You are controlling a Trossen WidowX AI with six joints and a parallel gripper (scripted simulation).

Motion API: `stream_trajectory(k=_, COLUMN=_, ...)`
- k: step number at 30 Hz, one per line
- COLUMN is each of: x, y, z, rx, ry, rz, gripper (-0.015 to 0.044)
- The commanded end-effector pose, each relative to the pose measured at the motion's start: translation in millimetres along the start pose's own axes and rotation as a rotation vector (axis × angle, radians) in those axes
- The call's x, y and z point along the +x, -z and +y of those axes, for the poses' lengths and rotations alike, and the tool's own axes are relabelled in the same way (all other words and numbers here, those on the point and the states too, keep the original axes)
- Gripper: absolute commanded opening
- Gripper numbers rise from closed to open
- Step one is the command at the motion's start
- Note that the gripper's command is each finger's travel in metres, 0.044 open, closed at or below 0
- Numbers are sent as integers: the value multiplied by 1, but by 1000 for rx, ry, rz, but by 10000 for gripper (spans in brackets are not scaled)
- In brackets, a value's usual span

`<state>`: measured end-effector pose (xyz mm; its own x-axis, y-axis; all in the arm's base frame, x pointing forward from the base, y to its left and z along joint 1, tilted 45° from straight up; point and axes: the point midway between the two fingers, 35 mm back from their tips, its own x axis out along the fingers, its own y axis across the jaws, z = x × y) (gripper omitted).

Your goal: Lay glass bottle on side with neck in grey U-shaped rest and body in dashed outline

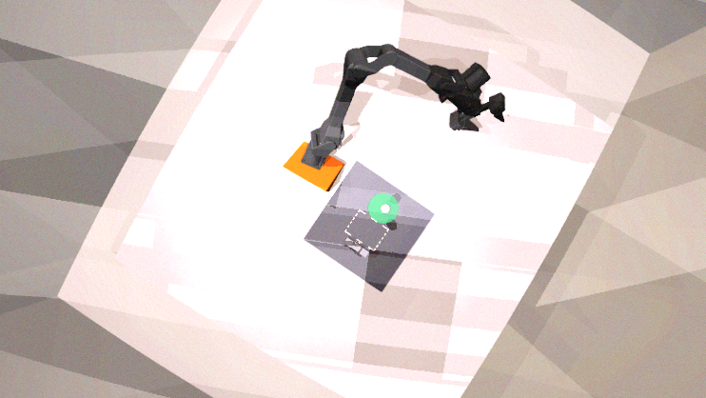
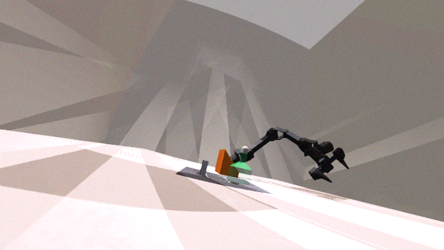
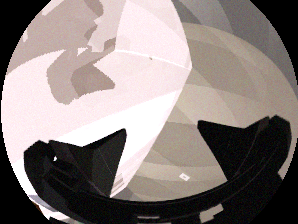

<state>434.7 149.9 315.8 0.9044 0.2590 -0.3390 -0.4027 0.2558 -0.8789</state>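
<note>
So the glass bottle (image 1: 375,202) (image 2: 240,167) is standing upright, green with a pale top (image 1: 385,208) (image 2: 245,149), on the dark mat (image 1: 412,217) (image 2: 186,171) around the middle of the table (image 1: 222,222) (image 2: 93,211) (image 3: 30,115), nowhere near any corner. It's right by the dashed outline (image 1: 345,230), not lying in it, and the neck isn't in the grey rest (image 1: 356,245) (image 2: 203,168), which sits at the outline's far side from the bottle.

Jaws are spread wide with nothing between them. They're up in the air, well apart from the bottle, out toward the table's right edge in the top view. The black arm (image 1: 409,64) (image 2: 288,136) bends over to there from its orange base (image 1: 321,180) (image 2: 221,162), which is just beside the mat, on the side nearer the table's left edge. Wrist cam only gets pale table and one of its edges, no bottle that I can make out
</note>
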Motion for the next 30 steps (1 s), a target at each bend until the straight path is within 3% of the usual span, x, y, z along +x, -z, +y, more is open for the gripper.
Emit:
stream_trajectory(k=1, x=6, y=69, z=27, rx=-53, ry=-157, rz=83, gripper=440)
stream_trajectory(k=8, x=-12, y=172, z=75, rx=-33, ry=-409, rz=154, gripper=440)
stream_trajectory(k=16, x=-78, y=262, z=136, rx=165, ry=-636, rz=116, gripper=440)
stream_trajectory(k=25, x=-169, y=296, z=179, rx=535, ry=-601, rz=-40, gripper=440)
stream_trajectory(k=30, x=-171, y=296, z=182, rx=567, ry=-638, rz=-68, gripper=440)
